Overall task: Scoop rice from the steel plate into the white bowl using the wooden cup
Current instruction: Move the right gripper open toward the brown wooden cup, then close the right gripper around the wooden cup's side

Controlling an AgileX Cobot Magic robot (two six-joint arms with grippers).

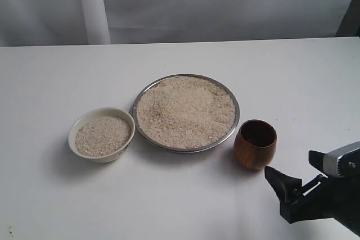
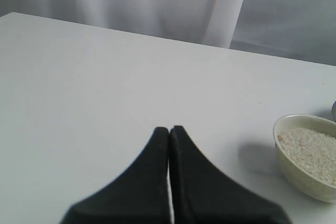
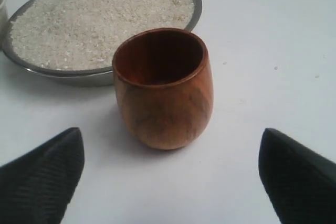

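The steel plate (image 1: 234, 123) sits mid-table, heaped with rice (image 1: 185, 111). Left of it, close to its rim, the white bowl (image 1: 107, 156) also holds rice. The wooden cup (image 1: 255, 144) stands upright and looks empty, just right of the plate. My right gripper (image 1: 291, 164) is open, low at the front right, a short way from the cup and apart from it. In the right wrist view the cup (image 3: 164, 90) stands beyond the wide-apart fingertips of that gripper (image 3: 170, 132), with the plate (image 3: 68, 75) behind. My left gripper (image 2: 169, 128) is shut on nothing over bare table, with the bowl (image 2: 302, 174) off to one side.
The white table (image 1: 67, 77) runs back to a pale curtain with a white post (image 1: 93, 7). A dark object (image 1: 351, 12) shows at the far right edge of the exterior view.
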